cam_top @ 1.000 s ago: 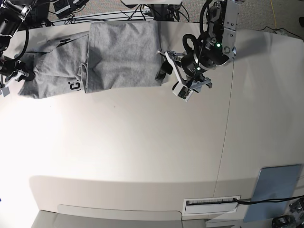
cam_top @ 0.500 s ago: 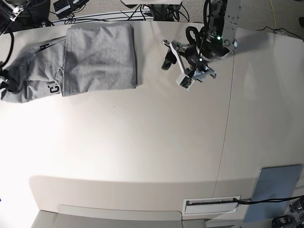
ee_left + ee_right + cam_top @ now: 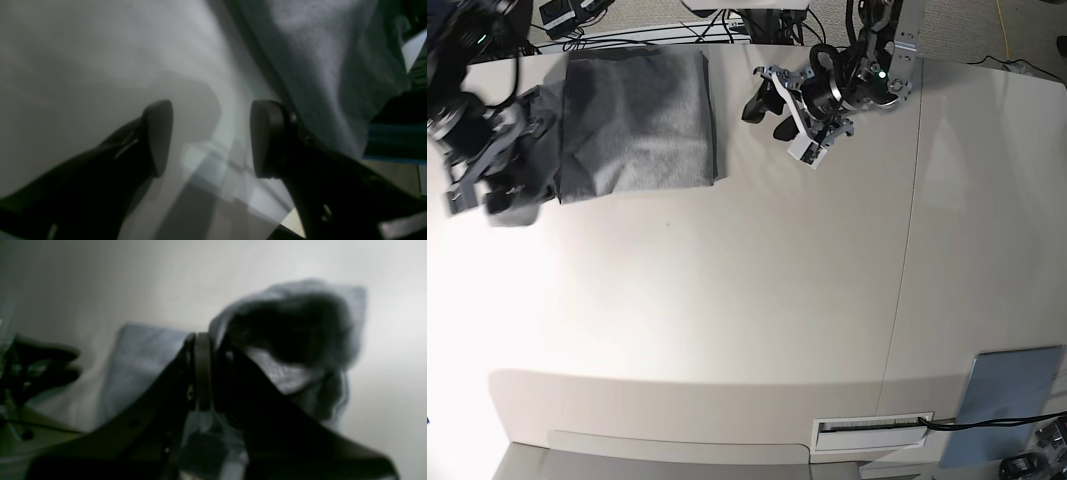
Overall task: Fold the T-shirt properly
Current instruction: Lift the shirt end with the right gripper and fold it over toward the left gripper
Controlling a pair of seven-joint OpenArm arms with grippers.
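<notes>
Where the base view begins at its left edge, the right gripper (image 3: pixel 497 175) appears motion-blurred beside the left end of the T-shirt (image 3: pixel 637 120), its jaws pressed together on a bunched fold of the grey cloth; the right wrist view confirms this, showing the two dark fingers (image 3: pixel 201 370) nearly closed with fabric gathered just past them. From that pinch the heather-grey T-shirt extends rightward as a folded, roughly rectangular slab lying flat on the white table (image 3: pixel 747 300) near its far edge, plain side up. Its right edge stops short of the left gripper (image 3: pixel 767 108), which hangs apart from the cloth with bare table between them. That gripper's jaws are spread wide and hold nothing; the left wrist view shows both pads (image 3: pixel 160 136) separated over the tabletop, with the shirt lying just beyond the right-hand pad. At the lower right corner of the table lies a flat blue-grey pad (image 3: pixel 1007 400), well apart from the garment.
</notes>
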